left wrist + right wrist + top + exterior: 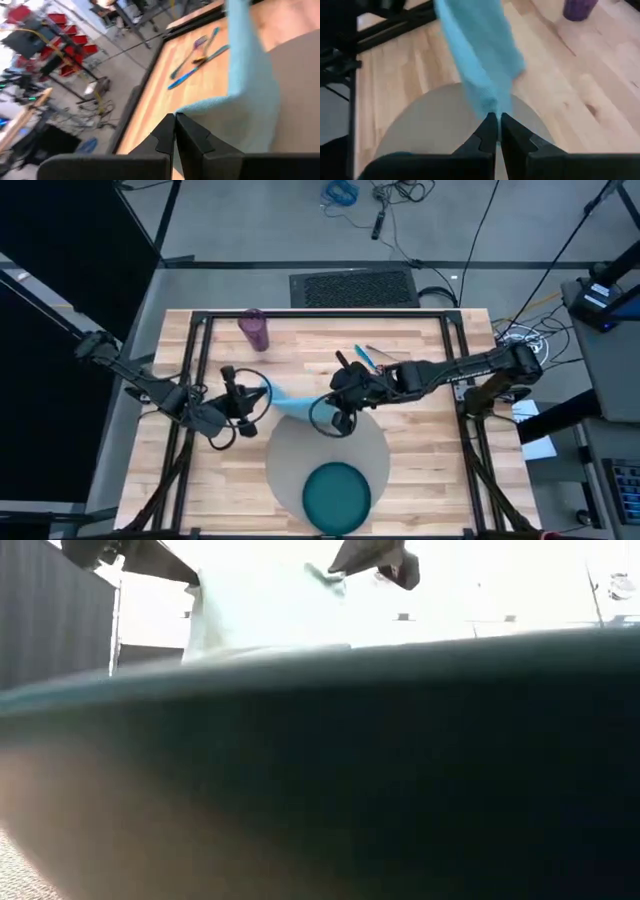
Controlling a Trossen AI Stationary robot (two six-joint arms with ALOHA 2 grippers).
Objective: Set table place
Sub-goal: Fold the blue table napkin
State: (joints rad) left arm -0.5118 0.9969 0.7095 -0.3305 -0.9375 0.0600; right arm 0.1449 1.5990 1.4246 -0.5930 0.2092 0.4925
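Observation:
The light-blue napkin (290,402) is held above the table between my two grippers. My left gripper (250,405) is shut on its left end and my right gripper (337,408) on its right end, over the far edge of the round grey-beige mat (328,455). A teal plate (337,495) lies on the near part of the mat. The purple cup (254,330) stands upright at the far left. The teal-handled cutlery (375,358) lies on the wood at the far side. In the low view the plate's rim (320,740) hides most of the scene. My left gripper pinches an edge of the napkin (182,111) between its two shut fingers; the fingertips hide how many layers. The cloth runs away from the fingers toward the other gripper, clear of the table. My right gripper pinches the napkin's narrowed end (492,107) between its two shut fingers. From there the cloth (480,55) widens toward the left arm, lifted above the mat (435,125) and the wood.
A black metal frame (320,313) borders the table of light wooden planks (420,430). Bare wood lies to the right of the mat and to its near left. Beyond the far edge are a dark floor grille and cables.

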